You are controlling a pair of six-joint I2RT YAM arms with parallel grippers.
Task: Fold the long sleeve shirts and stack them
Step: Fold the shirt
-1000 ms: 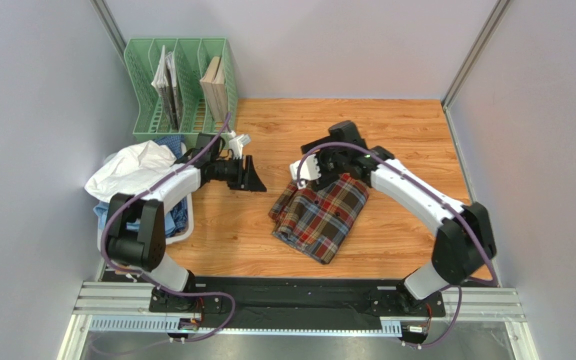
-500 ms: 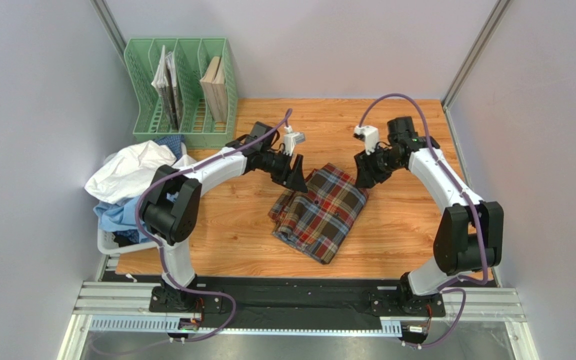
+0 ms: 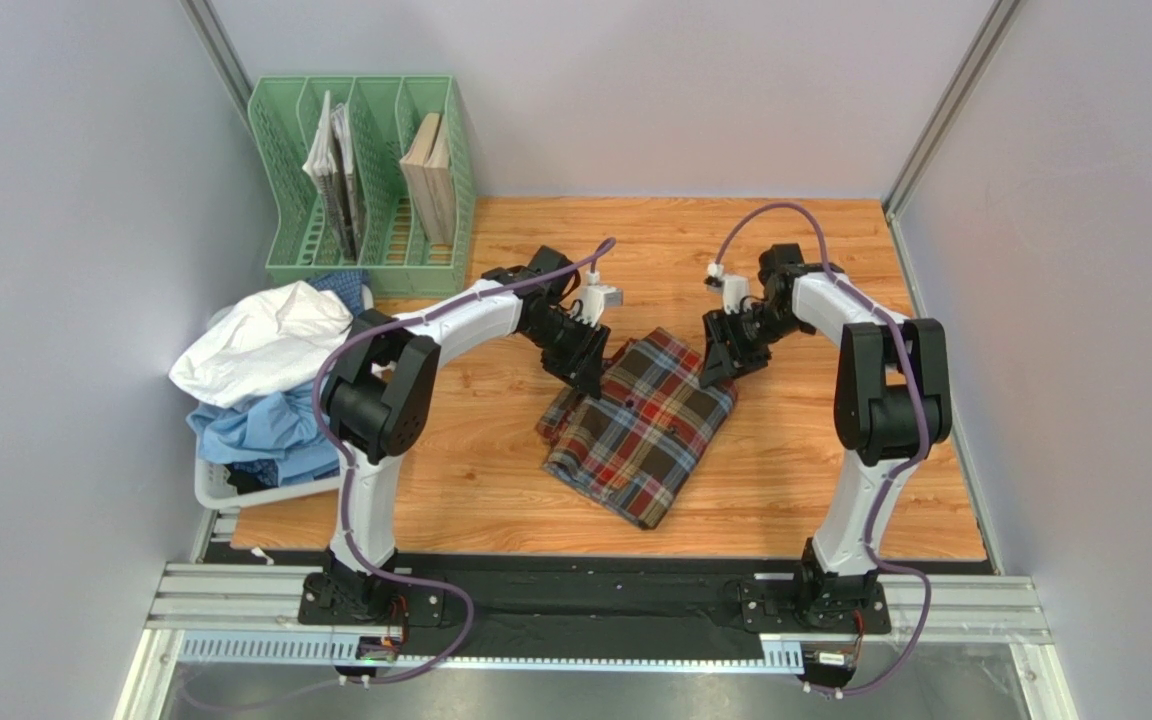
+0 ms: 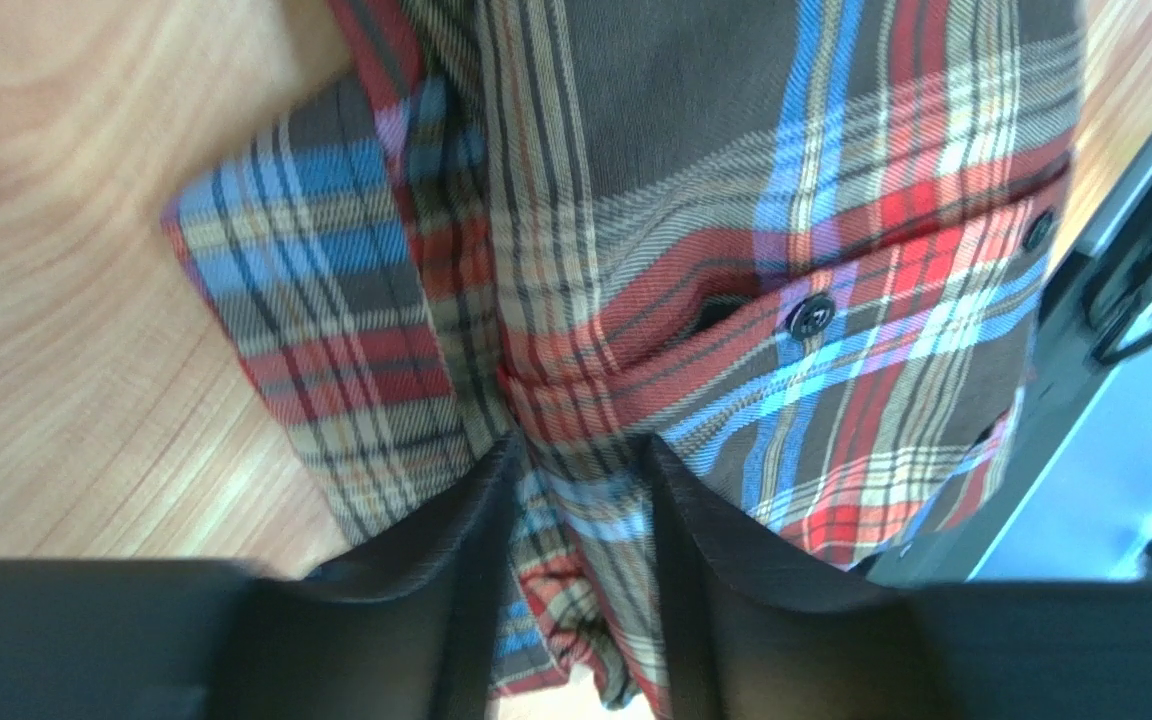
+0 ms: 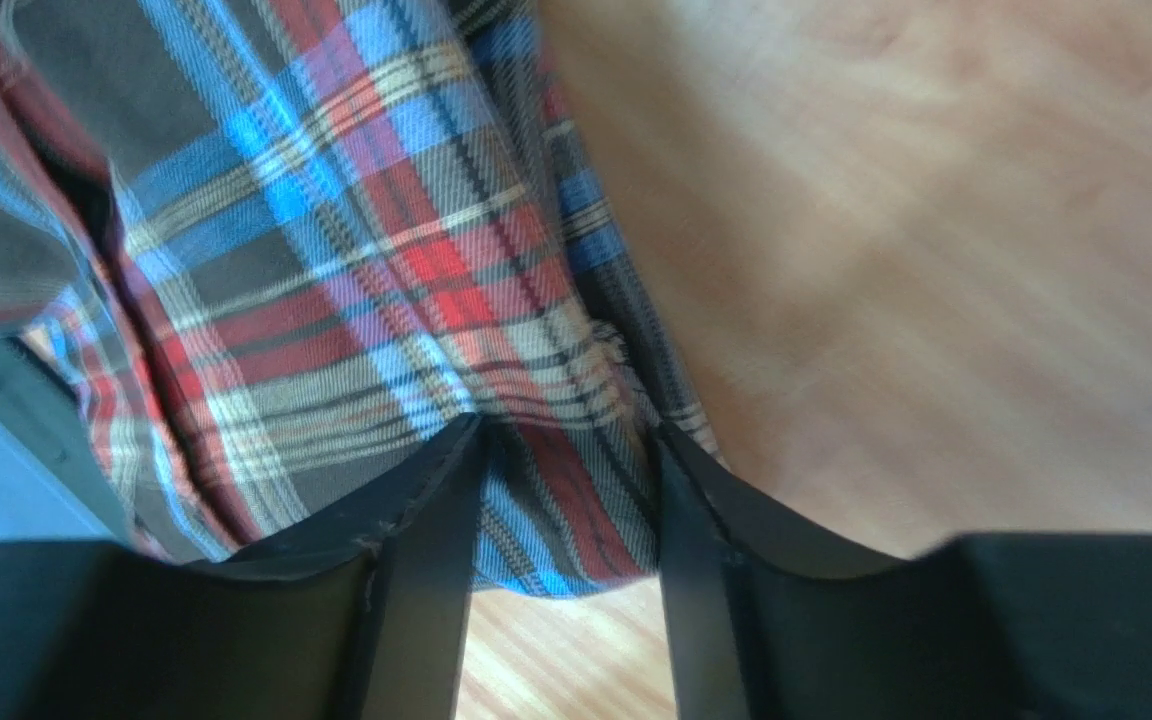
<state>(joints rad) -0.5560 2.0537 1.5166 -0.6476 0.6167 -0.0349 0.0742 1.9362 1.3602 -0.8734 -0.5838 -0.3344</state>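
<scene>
The tartan shirt (image 3: pixel 642 428) lies folded on the wooden table, near its middle. My left gripper (image 3: pixel 585 372) is at the shirt's far left corner and my right gripper (image 3: pixel 719 368) is at its far right corner. In the left wrist view the gripper (image 4: pixel 582 450) has a bunched fold of tartan cloth (image 4: pixel 717 225) between its fingers. In the right wrist view the gripper (image 5: pixel 567 435) holds the shirt's corner edge (image 5: pixel 387 255) the same way. A white shirt (image 3: pixel 259 338) and a light blue shirt (image 3: pixel 259 428) lie heaped at the left.
The heap sits in a white basket (image 3: pixel 222 488) at the table's left edge. A green file rack (image 3: pixel 364 165) with books stands at the back left. Grey walls close in both sides and the back.
Both arms moved to the right and came down onto the far corners of the tartan shirt. The shirt has stayed in place.
</scene>
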